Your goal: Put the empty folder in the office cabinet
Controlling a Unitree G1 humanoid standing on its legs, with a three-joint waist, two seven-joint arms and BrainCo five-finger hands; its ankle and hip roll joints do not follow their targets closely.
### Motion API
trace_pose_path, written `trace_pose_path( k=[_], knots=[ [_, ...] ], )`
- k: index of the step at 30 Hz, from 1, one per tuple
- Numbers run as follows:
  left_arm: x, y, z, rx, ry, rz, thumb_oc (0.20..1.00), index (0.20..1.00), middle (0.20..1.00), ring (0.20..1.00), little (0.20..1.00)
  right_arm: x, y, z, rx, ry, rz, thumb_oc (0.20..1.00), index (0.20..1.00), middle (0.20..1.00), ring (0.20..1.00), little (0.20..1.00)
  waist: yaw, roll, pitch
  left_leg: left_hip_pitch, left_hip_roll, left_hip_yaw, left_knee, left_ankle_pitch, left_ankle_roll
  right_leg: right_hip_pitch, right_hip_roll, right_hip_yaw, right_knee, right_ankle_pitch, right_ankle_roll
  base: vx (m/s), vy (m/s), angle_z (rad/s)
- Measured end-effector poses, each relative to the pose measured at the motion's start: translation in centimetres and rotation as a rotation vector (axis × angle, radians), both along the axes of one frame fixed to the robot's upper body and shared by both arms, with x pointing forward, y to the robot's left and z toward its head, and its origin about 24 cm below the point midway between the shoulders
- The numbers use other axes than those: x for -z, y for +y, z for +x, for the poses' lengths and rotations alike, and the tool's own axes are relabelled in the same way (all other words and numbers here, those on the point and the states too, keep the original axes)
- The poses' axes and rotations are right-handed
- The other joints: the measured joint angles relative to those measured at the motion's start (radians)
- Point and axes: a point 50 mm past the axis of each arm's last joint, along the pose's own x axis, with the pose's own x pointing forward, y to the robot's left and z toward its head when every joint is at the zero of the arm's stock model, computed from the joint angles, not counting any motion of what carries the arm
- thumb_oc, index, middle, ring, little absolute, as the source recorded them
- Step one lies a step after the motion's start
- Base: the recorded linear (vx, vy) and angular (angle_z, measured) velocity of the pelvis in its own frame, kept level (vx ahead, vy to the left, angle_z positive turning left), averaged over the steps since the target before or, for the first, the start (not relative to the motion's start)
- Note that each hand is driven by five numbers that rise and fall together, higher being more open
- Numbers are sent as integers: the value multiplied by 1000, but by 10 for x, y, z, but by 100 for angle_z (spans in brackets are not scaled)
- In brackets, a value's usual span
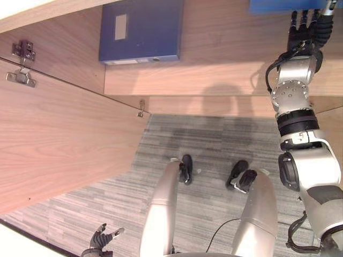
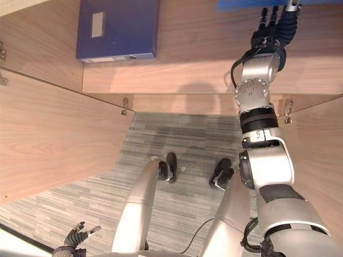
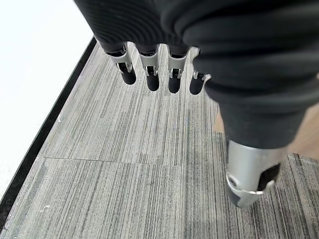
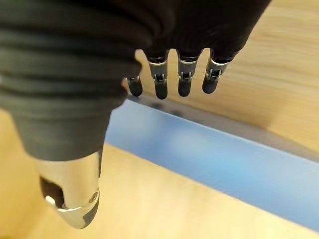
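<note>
Reaching into the cabinet, my right hand hovers with fingers straight, holding nothing. Its fingertips point at the light blue folder lying on the shelf near its right edge, long axis crosswise.

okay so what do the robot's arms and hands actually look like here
Both arms are silver-grey with rounded shells; the right arm has black bands at its joints and a black cable looped at the wrist. The right hand and left hand have silver fingers with dark tips, a silver thumb, and a dark ribbed cover.
</note>
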Motion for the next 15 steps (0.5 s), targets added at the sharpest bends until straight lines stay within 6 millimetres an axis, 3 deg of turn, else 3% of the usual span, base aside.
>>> trace_pose_path(
  k=[5,9,11,13,15],
  knots=[
    [-4,0,13,24,-41,-19,1000,1000,1000,1000,1000,4,18,4,-104,39,-295,1000,1000,1000,1000,1000,-3,0,1,2,1,0,8,-2,3,0,-1,2,8,-2,-3,0,0,0],
    [-9,11,15,47,-48,-20,1000,1000,1000,1000,1000,32,21,-7,-145,159,-1003,1000,1000,1000,1000,1000,-6,-7,6,0,2,0,12,-2,4,0,-1,2,8,-1,-2,-18,1,0],
    [-11,13,15,82,-43,-14,1000,1000,1000,1000,1000,52,11,-8,-129,297,-1359,1000,1000,1000,1000,1000,-19,-16,11,-2,2,-1,16,-2,4,-1,-1,2,8,0,-1,0,0,0],
    [-10,12,15,96,-35,-22,1000,1000,1000,1000,1000,58,8,-8,-98,347,-1558,1000,1000,1000,1000,1000,-31,-21,14,-4,3,-1,16,-3,5,-1,0,2,5,1,1,0,0,0],
    [-10,12,15,115,-30,-23,1000,1000,1000,1000,1000,52,13,-7,-74,344,-1699,1000,1000,1000,1000,1000,-41,-23,14,-5,4,0,18,-4,7,-2,1,3,3,2,1,-2,18,-5]
  ],
)
